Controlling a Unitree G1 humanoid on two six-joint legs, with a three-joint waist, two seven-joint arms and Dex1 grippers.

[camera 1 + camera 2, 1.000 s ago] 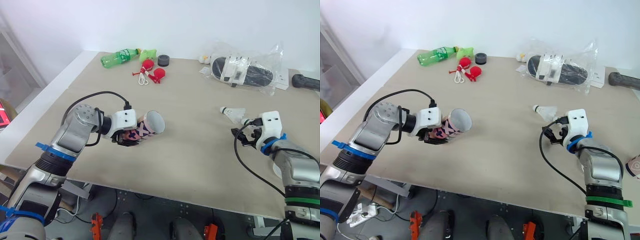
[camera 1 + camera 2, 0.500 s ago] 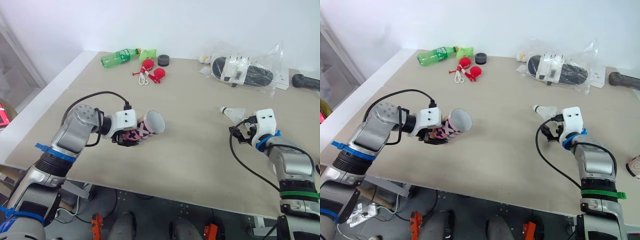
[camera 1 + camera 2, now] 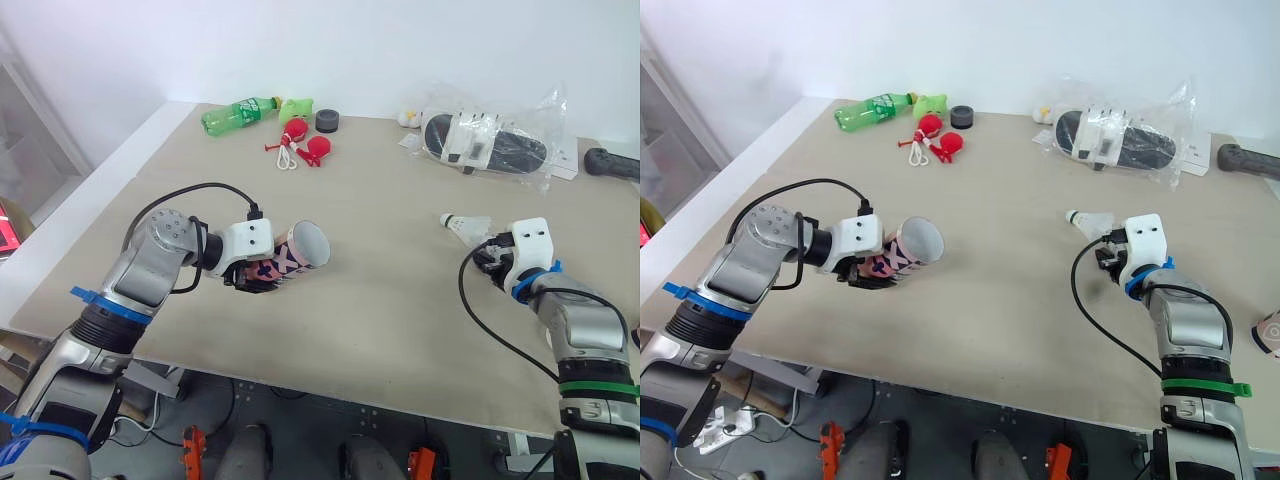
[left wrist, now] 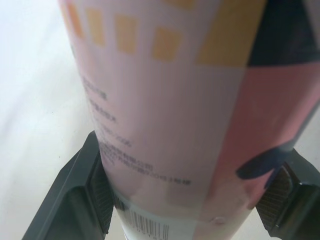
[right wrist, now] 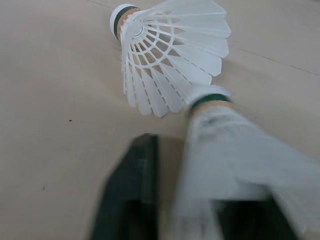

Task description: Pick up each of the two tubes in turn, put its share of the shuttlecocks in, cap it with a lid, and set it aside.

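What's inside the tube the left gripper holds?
The tube has no lid; its open mouth shows bare pale inner wall near the rim. Deeper down is hidden by its own wall; whether anything sits there cannot be told.

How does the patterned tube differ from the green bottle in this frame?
The tube is pink and patterned; the bottle is green. The tube is clamped in the left gripper; the bottle lies free on the table near the far edge. The tube's end is wide open; the bottle narrows to a neck. Only the bottle lies on its side; the tube is held tilted.
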